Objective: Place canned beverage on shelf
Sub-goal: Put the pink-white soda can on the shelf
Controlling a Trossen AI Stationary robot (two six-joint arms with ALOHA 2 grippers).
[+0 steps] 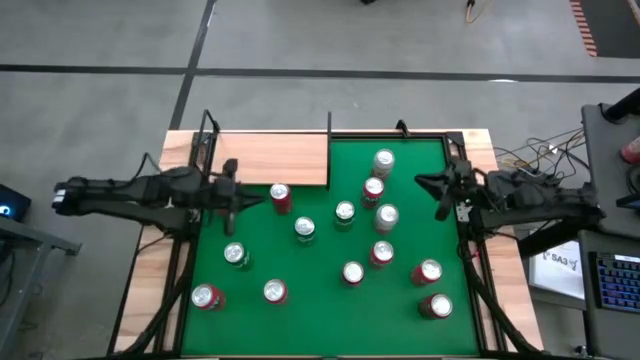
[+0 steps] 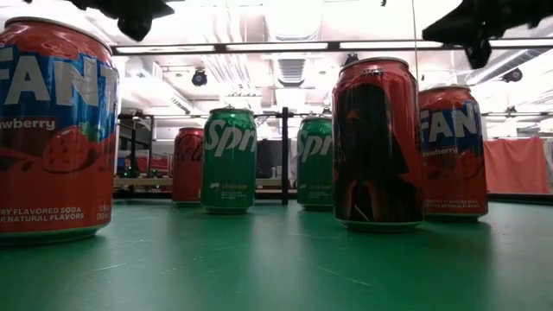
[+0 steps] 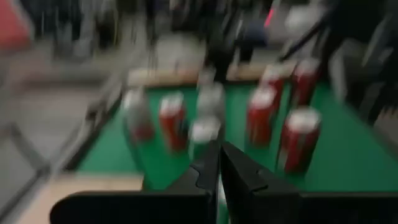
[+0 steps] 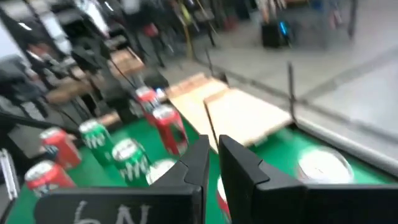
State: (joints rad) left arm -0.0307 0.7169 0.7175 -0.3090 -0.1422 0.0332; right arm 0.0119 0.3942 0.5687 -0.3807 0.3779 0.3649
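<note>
Several beverage cans, red ones and green ones, stand upright on the green felt (image 1: 320,300); one red can (image 1: 280,197) stands just in front of the shelf. The shelf (image 1: 270,158) is a pale wood panel with thin black upright rods at the table's far left corner, and nothing is on it. My left gripper (image 1: 260,200) hangs shut above the felt's left side, near that red can, and points toward the table's right. My right gripper (image 1: 422,183) hangs shut above the felt's far right side and points toward the left. Both wrist views show shut fingers (image 3: 217,165) (image 4: 213,158) holding nothing.
Cans crowd the middle and right of the felt, among them a far can (image 1: 384,160) and a near right one (image 1: 436,306). Black frame rails (image 1: 180,270) run along both sides. The shelf's rods (image 1: 329,125) rise at its corners. A desk with a keyboard (image 1: 610,280) stands beyond the right edge.
</note>
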